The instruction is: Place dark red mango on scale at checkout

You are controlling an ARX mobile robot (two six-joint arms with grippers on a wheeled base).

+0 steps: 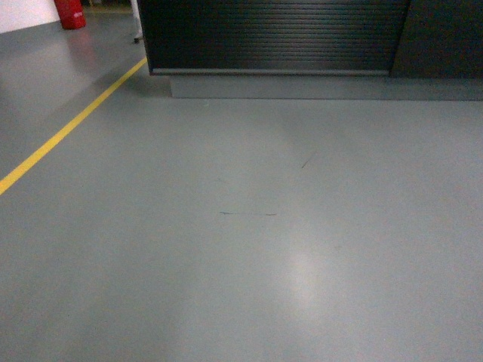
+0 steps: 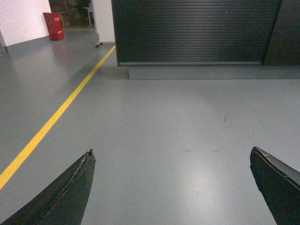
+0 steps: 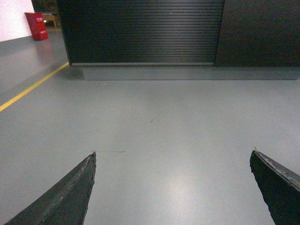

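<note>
The checkout (image 1: 272,38) is a dark counter with a ribbed front panel and a grey base, standing across the far side of the grey floor; it also fills the top of the left wrist view (image 2: 192,33) and the right wrist view (image 3: 140,33). The dark red mango and the scale are out of view. My left gripper (image 2: 171,152) is open, its two dark fingers spread wide over bare floor with nothing between them. My right gripper (image 3: 173,153) is open too and holds nothing. Neither gripper shows in the head view.
A yellow floor line (image 1: 68,124) runs diagonally from the counter's left corner toward the near left. A red object (image 1: 70,13) stands at the far left by a white wall. A plain dark panel (image 1: 441,38) adjoins the counter on the right.
</note>
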